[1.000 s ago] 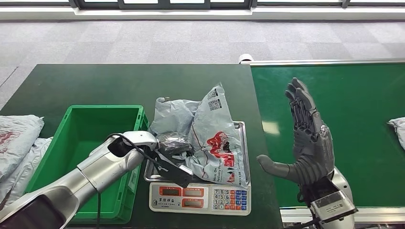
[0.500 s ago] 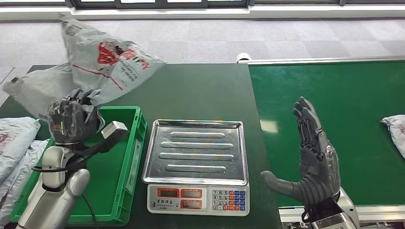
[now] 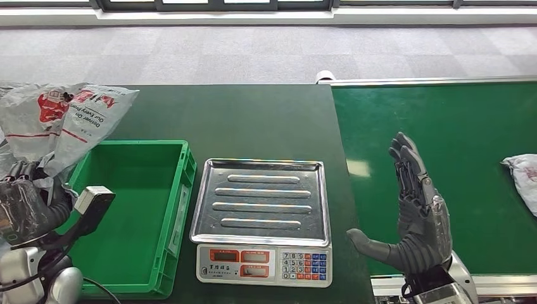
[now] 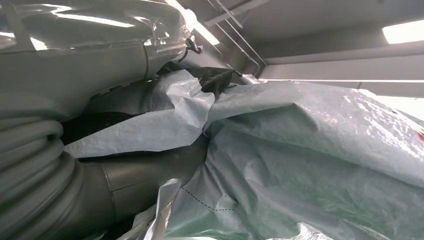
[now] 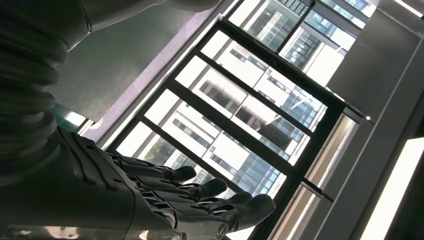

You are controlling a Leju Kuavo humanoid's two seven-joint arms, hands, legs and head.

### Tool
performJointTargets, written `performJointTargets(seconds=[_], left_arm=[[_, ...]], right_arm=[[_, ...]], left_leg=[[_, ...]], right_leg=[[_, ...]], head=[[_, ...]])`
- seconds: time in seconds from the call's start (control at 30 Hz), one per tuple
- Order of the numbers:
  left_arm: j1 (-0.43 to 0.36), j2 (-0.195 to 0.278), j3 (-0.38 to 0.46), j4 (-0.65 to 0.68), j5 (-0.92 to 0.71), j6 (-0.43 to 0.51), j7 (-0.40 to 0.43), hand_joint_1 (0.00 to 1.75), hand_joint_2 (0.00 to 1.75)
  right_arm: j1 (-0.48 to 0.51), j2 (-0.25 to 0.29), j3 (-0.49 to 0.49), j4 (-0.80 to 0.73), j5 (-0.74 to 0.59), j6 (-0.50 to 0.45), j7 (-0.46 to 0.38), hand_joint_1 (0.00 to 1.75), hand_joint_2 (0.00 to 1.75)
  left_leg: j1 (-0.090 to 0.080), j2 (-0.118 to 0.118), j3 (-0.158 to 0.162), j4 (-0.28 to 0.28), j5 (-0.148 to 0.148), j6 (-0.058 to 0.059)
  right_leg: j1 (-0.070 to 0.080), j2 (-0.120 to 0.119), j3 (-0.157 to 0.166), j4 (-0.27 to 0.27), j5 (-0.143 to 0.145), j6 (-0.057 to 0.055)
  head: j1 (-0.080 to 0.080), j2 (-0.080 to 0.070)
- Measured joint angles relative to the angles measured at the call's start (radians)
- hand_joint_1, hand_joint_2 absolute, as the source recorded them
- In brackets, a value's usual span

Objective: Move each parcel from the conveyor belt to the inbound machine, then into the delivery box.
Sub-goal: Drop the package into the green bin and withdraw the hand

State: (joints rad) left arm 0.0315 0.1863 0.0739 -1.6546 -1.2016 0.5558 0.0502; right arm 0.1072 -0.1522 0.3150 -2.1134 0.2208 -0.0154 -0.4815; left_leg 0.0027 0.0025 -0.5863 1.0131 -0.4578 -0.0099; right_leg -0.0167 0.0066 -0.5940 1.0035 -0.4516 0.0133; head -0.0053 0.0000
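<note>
One long green conveyor belt [image 3: 443, 158] with a silver frame runs along the right, and beside it stands one dark green table [image 3: 253, 114]. On the table sit one green plastic delivery box [image 3: 168, 221] with ribbed walls and one inbound machine [image 3: 263, 218], a weighing scale with a ribbed steel tray, three red displays and a keypad; the scale is just to the right of the box. Two parcels are in sight. One crumpled grey plastic mailer bag [image 3: 60, 123] with red and black printing is held in the air over the table's left side, above and just beyond the far-left corner of the box; the left hand [image 3: 28, 206] grips its lower end with fingers curled tight around the film, and the left wrist view shows the grey wrinkled plastic [image 4: 300, 165] bunched against the thumb. A second pale parcel [image 3: 522, 172] lies on the belt at the right edge, partly cut off. The right hand [image 3: 415, 212] stands upright over the belt's near-left part, fingers straight and together, thumb spread, holding nothing.
</note>
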Motion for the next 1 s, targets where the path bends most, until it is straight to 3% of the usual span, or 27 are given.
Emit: performJointTargets(seconds=[0.1, 0.23, 0.27, 0.37, 0.4, 0.43, 0.53, 0.9, 1.0], left_arm=[[0.021, -0.019, 0.023, -0.021, -0.029, -0.091, 0.039, 1.75, 1.75], [0.070, -0.025, 0.040, -0.031, -0.048, -0.288, 0.072, 1.75, 1.75], [0.084, -0.025, 0.040, -0.035, -0.048, -0.333, 0.071, 1.62, 1.75], [0.117, -0.022, 0.036, -0.045, -0.043, -0.446, 0.065, 0.39, 1.75], [0.123, -0.019, 0.033, -0.047, -0.039, -0.470, 0.063, 0.08, 1.75], [0.127, -0.014, 0.027, -0.048, -0.032, -0.487, 0.061, 0.01, 1.31], [0.134, 0.001, 0.009, -0.055, 0.002, -0.502, 0.055, 0.00, 0.00], [0.128, 0.019, -0.009, -0.074, 0.129, -0.447, 0.019, 0.00, 0.00], [0.123, 0.017, -0.010, -0.077, 0.208, -0.358, -0.004, 0.00, 0.00]], right_arm=[[0.003, 0.000, -0.002, 0.000, 0.004, 0.008, 0.000, 0.00, 1.75], [0.007, 0.000, -0.011, 0.000, 0.011, 0.026, -0.003, 0.00, 1.75], [0.008, 0.000, -0.013, 0.000, 0.011, 0.030, -0.003, 0.00, 1.75], [0.008, 0.001, -0.019, 0.000, 0.015, 0.043, 0.004, 0.00, 1.75], [0.008, 0.003, -0.021, 0.000, 0.019, 0.047, 0.008, 0.00, 1.75], [0.009, 0.004, -0.023, 0.000, 0.023, 0.049, 0.013, 0.00, 1.75], [0.016, 0.010, -0.028, -0.001, 0.033, 0.052, 0.025, 0.00, 1.75], [0.023, 0.014, -0.048, -0.001, 0.039, 0.047, 0.042, 0.00, 1.75], [0.023, 0.014, -0.050, -0.001, 0.048, 0.036, 0.080, 0.00, 0.44]], left_leg=[[0.000, 0.000, 0.000, 0.000, 0.000, 0.000], [0.000, 0.000, 0.000, 0.000, 0.000, 0.000], [0.000, 0.000, 0.000, 0.000, 0.000, 0.000], [0.000, 0.000, 0.000, 0.000, 0.000, 0.000], [0.000, 0.000, 0.000, 0.000, 0.000, 0.000], [0.000, 0.000, 0.000, 0.000, 0.000, 0.000], [0.000, 0.000, 0.000, 0.000, 0.000, 0.000], [0.000, 0.000, 0.001, 0.000, 0.000, 0.000], [0.000, 0.000, 0.000, 0.000, 0.000, 0.000]], right_leg=[[0.000, 0.000, 0.000, 0.000, 0.000, 0.000], [0.000, 0.000, 0.000, 0.000, 0.000, 0.000], [0.000, 0.000, 0.000, 0.000, 0.000, 0.000], [0.000, 0.000, 0.000, 0.000, 0.000, 0.000], [0.000, 0.000, 0.000, 0.000, 0.000, 0.000], [0.000, 0.000, 0.000, 0.000, 0.000, 0.000], [0.000, 0.000, 0.000, 0.000, 0.000, 0.000], [0.000, 0.000, 0.000, 0.000, 0.000, 0.000], [0.000, 0.000, 0.000, 0.000, 0.000, 0.000]], head=[[0.000, 0.000], [0.000, 0.000], [0.000, 0.000], [0.000, 0.000], [0.000, 0.000], [0.000, 0.000], [0.000, 0.000], [0.000, 0.000], [0.000, 0.000]])
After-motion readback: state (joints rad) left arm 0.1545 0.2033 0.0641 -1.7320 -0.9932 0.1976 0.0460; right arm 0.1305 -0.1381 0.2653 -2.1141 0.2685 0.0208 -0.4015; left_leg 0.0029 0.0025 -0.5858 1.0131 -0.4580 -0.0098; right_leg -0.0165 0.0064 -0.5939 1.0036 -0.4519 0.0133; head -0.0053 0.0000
